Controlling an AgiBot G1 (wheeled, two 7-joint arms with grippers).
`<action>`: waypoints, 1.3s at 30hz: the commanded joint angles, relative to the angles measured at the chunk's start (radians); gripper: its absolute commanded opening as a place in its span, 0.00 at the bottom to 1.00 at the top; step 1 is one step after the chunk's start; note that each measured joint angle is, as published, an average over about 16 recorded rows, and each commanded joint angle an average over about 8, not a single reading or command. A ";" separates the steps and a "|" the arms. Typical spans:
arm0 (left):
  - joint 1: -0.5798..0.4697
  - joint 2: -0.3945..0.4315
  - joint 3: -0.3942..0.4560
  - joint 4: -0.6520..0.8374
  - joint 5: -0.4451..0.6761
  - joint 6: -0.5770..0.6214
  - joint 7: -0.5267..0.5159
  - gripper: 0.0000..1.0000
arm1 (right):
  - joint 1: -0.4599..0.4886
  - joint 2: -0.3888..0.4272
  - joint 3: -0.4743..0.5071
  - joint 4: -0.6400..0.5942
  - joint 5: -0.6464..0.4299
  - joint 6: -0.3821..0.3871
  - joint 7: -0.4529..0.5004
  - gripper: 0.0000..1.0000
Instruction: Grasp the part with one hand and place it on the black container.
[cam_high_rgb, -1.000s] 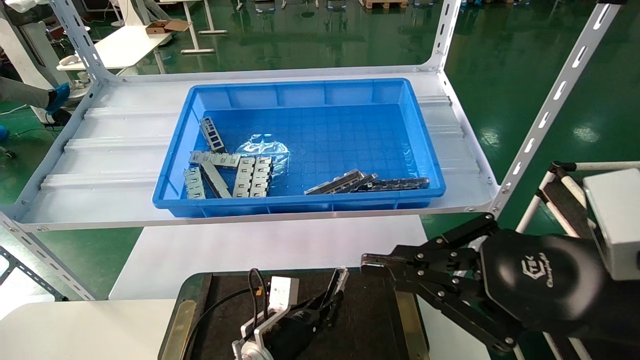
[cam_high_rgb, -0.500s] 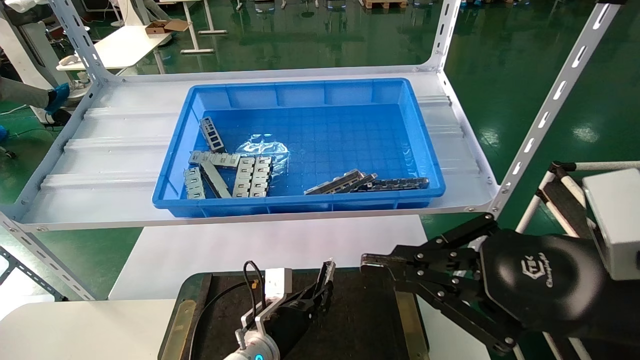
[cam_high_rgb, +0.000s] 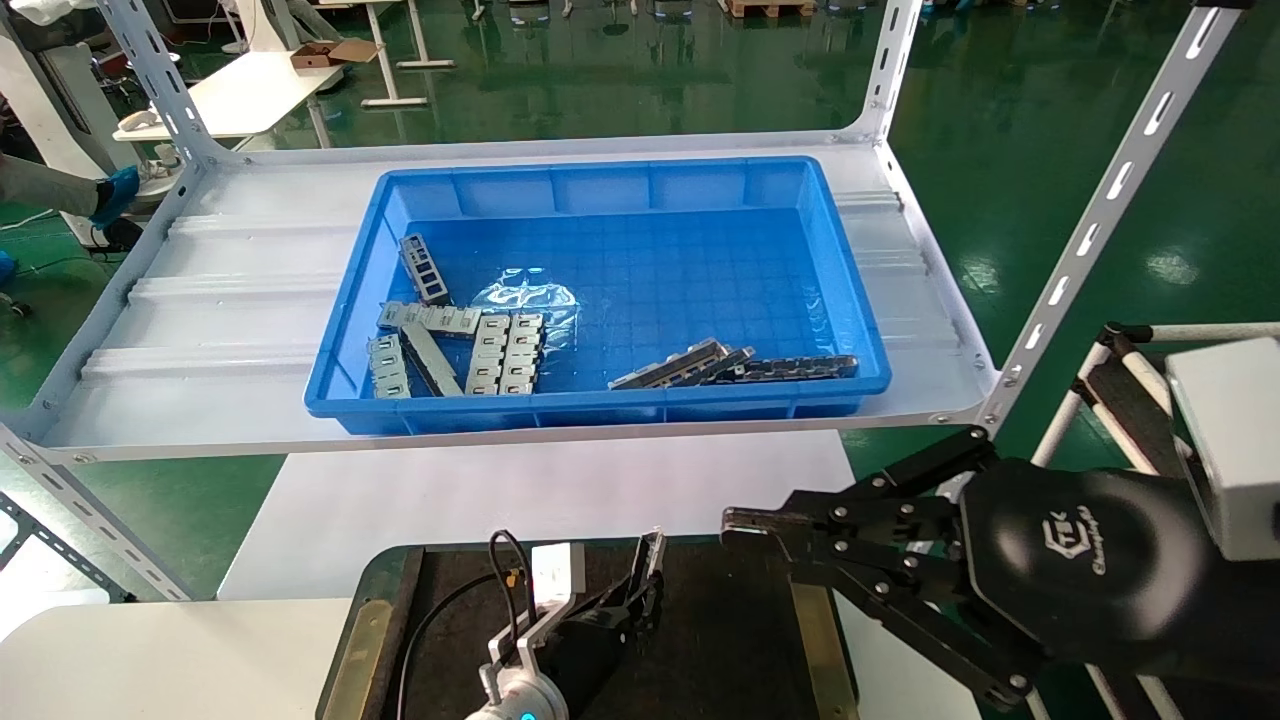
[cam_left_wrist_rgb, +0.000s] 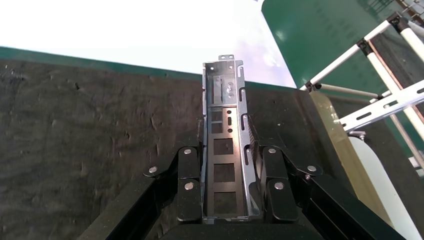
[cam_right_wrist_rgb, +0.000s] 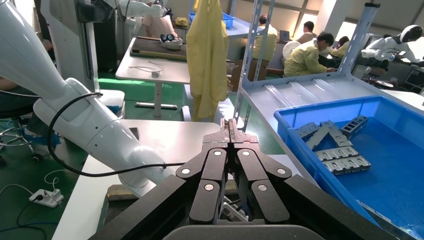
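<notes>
My left gripper (cam_high_rgb: 640, 590), with its grey-white box and black cable, is shut on the part (cam_left_wrist_rgb: 225, 125), a slim grey metal channel bar with rectangular openings. The bar sticks forward from between the fingers (cam_left_wrist_rgb: 189, 172) and shows in the head view (cam_high_rgb: 652, 556) low over the black container (cam_high_rgb: 740, 640). In the left wrist view the container's rough black surface (cam_left_wrist_rgb: 100, 125) lies right under the bar. My right gripper (cam_high_rgb: 735, 525) is shut and empty, held at the container's right side; it shows in its own view (cam_right_wrist_rgb: 230, 129).
A blue plastic bin (cam_high_rgb: 600, 410) on the white shelf (cam_high_rgb: 200, 400) behind holds several more metal parts (cam_high_rgb: 500, 350). A white table (cam_high_rgb: 520, 490) lies between shelf and container. The shelf's slanted post (cam_high_rgb: 1090, 220) stands at the right.
My left gripper with the bar has drifted slightly left and back over the container, and its wrist has shifted a little; the right arm has not moved.
</notes>
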 joint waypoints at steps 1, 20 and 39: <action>-0.002 0.000 0.015 -0.001 -0.005 -0.013 -0.010 0.00 | 0.000 0.000 0.000 0.000 0.000 0.000 0.000 0.00; -0.002 -0.001 0.119 -0.012 0.018 -0.115 -0.132 0.53 | 0.000 0.000 -0.001 0.000 0.000 0.000 0.000 0.52; -0.030 -0.001 0.217 -0.010 0.069 -0.160 -0.287 1.00 | 0.000 0.001 -0.001 0.000 0.001 0.001 -0.001 1.00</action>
